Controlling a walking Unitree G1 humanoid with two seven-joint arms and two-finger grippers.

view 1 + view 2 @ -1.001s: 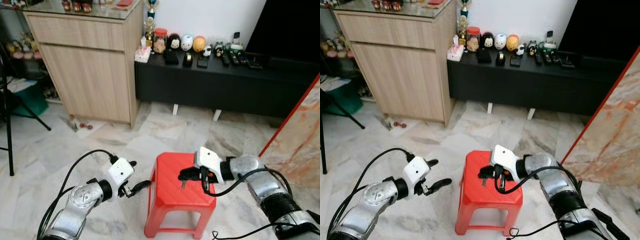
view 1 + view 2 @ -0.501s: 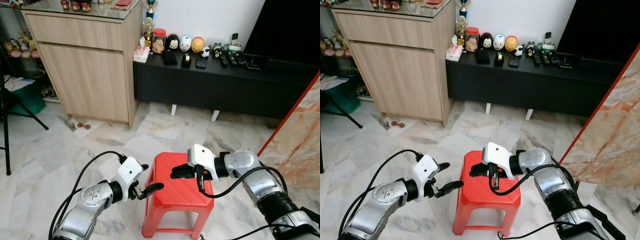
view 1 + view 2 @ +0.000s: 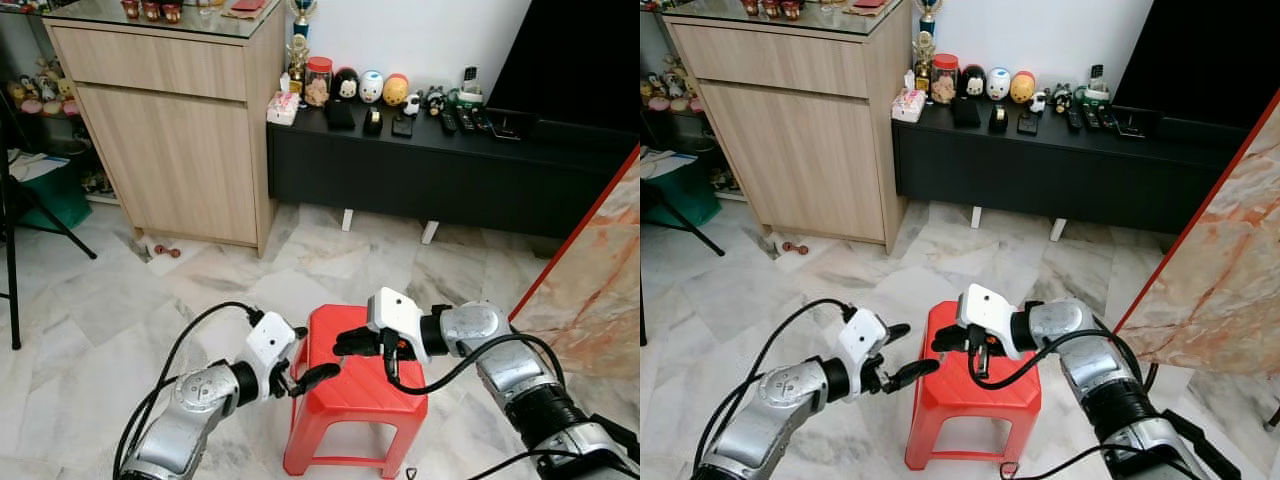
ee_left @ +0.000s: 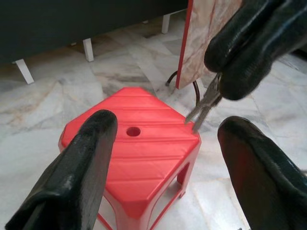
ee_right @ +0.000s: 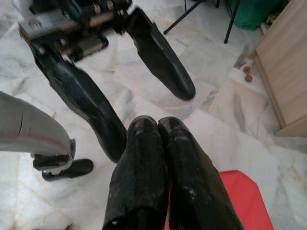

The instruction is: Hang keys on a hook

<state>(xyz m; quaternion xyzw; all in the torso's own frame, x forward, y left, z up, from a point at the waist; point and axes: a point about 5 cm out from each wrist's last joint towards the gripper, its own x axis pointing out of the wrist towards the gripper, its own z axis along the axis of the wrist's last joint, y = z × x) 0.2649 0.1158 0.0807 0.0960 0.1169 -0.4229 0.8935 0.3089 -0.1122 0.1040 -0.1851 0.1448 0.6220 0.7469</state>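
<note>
Red plastic stool (image 3: 362,395) at near centre of marble floor (image 3: 100,320), round hole in seat visible in left wrist view.

Right gripper (image 3: 345,343) above the stool's far-left seat edge, black fingers pressed together and clamped on keys (image 4: 204,105). Keys held at the fingertips, metal blades hanging down over the stool seat, clear of the red surface. In right wrist view, right fingers (image 5: 158,177) closed side by side, keys themselves hidden between them.

Left gripper (image 3: 300,355) just left of the stool, well above seat height, fingers spread wide apart, holding nothing. Left fingertips near the right gripper's fingertips, not touching. In left wrist view, left fingers (image 4: 86,158) flank the stool, with the closed right fingers and hanging keys between them at far side.

Black cable (image 3: 175,350) looped over the left arm; second black cable along the right arm.

Far left: light wooden cabinet (image 3: 180,130) with glass top. Far centre to right: low black TV bench (image 3: 440,170) against white wall, carrying a jar (image 3: 320,82), round figurines (image 3: 372,87), remote controls (image 3: 465,118). Marbled orange-edged panel (image 3: 600,270) at right. Black tripod leg (image 3: 15,240) and green bin (image 3: 55,200) at far left. Two small red items (image 3: 170,253) on floor beside cabinet base.
</note>
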